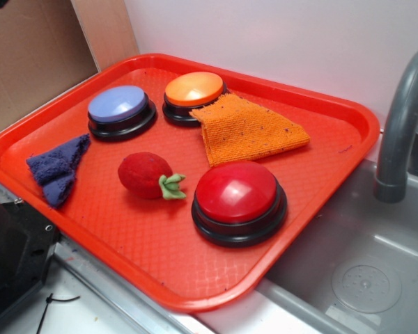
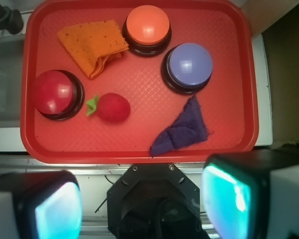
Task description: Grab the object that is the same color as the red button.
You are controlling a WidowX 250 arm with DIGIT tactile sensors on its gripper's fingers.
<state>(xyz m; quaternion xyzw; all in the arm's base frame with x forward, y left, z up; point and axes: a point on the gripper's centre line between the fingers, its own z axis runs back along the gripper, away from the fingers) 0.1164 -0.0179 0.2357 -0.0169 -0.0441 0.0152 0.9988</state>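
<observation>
Fingers (image 2: 50, 209) spread, gripping nothing, hovering well above strawberry (image 2: 112, 107). Risking: descending off-centre, striking red button (image 2: 55, 93) just beside stem, pinching only fuzz.

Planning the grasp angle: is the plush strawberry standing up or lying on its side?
On its side. The strawberry lies on the tray, its green stem pointing sideways toward the red button.

A plain white wall (image 1: 279, 42) stands behind the work area, evenly lit and a little pink near its foot. To the left leans brown cardboard (image 1: 28, 56). On the right a grey faucet (image 1: 400, 132) curves over a stainless sink (image 1: 362, 264) with a round drain (image 1: 366, 284). A pale table (image 1: 90, 299) edge runs along the front, with a black box (image 1: 10, 257) at the lower left.
</observation>
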